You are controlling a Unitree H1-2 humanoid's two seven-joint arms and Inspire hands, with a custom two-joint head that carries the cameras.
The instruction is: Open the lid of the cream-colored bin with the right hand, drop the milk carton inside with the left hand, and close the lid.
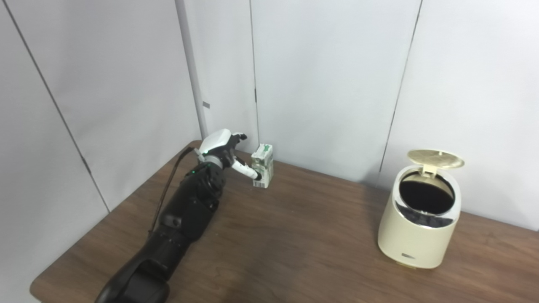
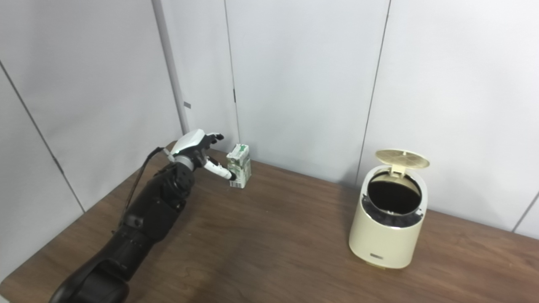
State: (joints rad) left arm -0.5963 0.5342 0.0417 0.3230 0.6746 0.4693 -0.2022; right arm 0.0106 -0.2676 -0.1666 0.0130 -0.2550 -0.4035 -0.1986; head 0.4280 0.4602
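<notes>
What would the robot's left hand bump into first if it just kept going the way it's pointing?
Most likely the milk carton. The left hand points straight at it with fingers apart, one finger already at its near side; whether they touch is unclear. Behind the carton stands the wall.

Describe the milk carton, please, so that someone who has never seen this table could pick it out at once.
Look to the far left corner of the brown wooden table, close to the grey wall panels. The milk carton stands upright there, with the left hand reaching up to its side. It is small, white and green, far from the cream-colored bin with its raised lid.

Matt wood-grain table [image 1: 294, 235], glossy cream bin [image 1: 417, 227]
</notes>
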